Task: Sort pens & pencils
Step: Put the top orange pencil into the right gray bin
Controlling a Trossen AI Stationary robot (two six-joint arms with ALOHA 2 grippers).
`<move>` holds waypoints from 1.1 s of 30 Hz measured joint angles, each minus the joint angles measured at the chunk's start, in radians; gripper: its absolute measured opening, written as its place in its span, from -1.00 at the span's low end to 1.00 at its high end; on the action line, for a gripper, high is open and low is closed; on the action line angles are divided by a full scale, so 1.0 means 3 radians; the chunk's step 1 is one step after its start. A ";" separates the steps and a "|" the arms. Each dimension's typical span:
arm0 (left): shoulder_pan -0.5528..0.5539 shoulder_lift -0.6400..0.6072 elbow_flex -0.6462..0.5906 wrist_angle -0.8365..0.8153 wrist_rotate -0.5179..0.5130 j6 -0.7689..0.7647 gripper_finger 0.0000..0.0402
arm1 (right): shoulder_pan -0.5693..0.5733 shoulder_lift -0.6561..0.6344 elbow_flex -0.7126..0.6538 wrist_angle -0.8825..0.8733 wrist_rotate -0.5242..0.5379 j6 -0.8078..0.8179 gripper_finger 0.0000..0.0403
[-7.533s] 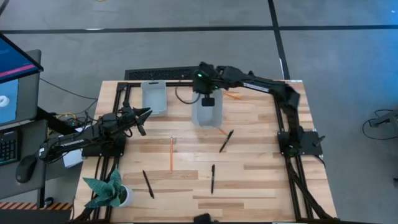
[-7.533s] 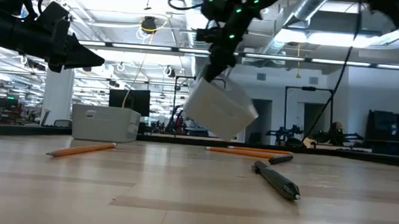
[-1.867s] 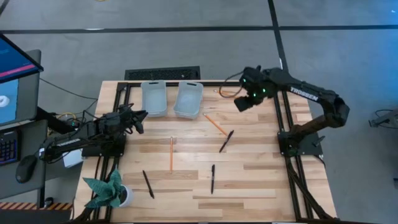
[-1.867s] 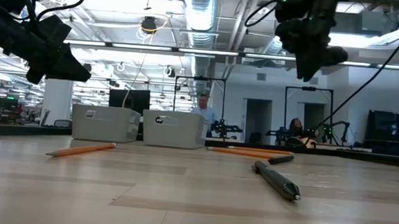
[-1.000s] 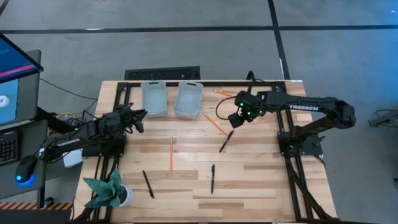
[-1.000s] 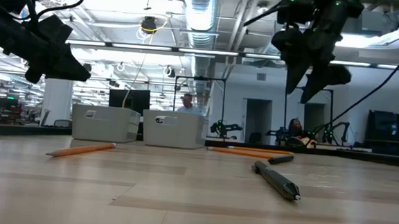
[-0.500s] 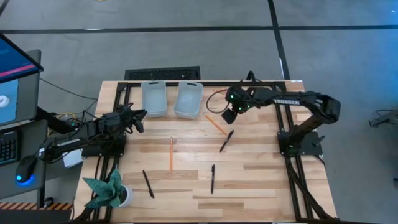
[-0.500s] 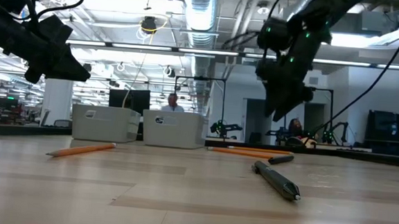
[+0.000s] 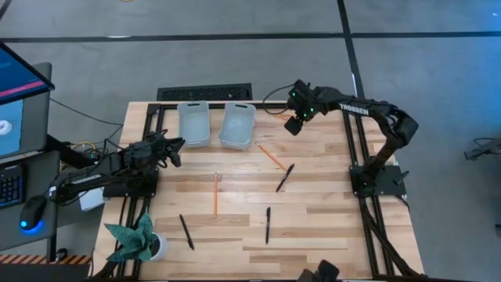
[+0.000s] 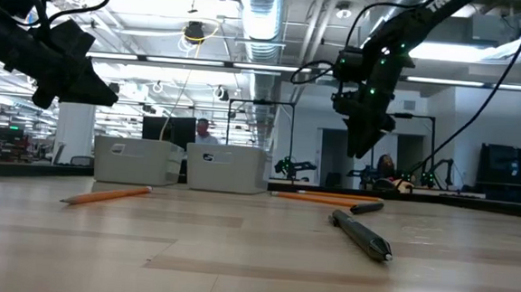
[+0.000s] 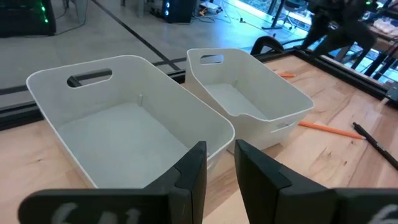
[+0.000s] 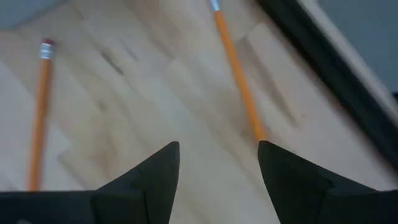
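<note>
The table (image 9: 313,227) spreads under me, its wooden top framed by black rails, and almost everything I have to sort lies loose on it. At its far edge stand two pale bins side by side, the left bin (image 9: 193,122) and the right bin (image 9: 237,125); my left wrist camera looks straight into both and finds them bare.

My left gripper (image 9: 178,143) waits above the left side of the table, near the left bin, its fingers drawn close with a narrow slot between them and nothing in it.

My right gripper (image 9: 292,125) does the work. It hangs above the far right corner, jaws spread wide and empty, and between them my wrist camera shows a pencil (image 12: 236,70) lying close along the black rail. A second pencil (image 9: 271,157) lies aslant just in front of the right bin, and a third (image 9: 215,193) lies mid-table.

The three pens rest nearer the front: one (image 9: 285,177) just past the second pencil, one (image 9: 267,224) at centre front, one (image 9: 186,232) front left.

I judge sorting has barely started, and I am lining up on the corner pencil. Next I must drop straight down, straddle its shaft squarely, and close without nudging it against the rail.
</note>
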 joint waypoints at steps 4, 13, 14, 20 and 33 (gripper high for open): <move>-0.0001 0.0000 0.0000 0.0009 -0.0001 0.0000 -0.64 | -0.0082 0.0212 0.0187 -0.0146 -0.0002 -0.0456 0.19; 0.0000 -0.0001 0.0000 0.0011 -0.0003 0.0000 -0.64 | -0.0159 0.0725 0.0551 -0.0292 0.0000 -0.1115 0.19; 0.0000 0.0001 0.0000 0.0011 -0.0003 0.0000 -0.64 | -0.0166 0.0773 0.0595 -0.0300 -0.0001 -0.1167 0.19; -0.0001 -0.0001 0.0000 0.0013 -0.0009 0.0001 -0.64 | -0.0185 0.1046 0.0819 -0.0415 -0.0005 -0.1344 0.19; 0.0000 0.0000 0.0000 0.0012 -0.0169 0.0001 -0.64 | -0.0261 0.1208 0.0936 -0.0424 0.0016 -0.1444 0.19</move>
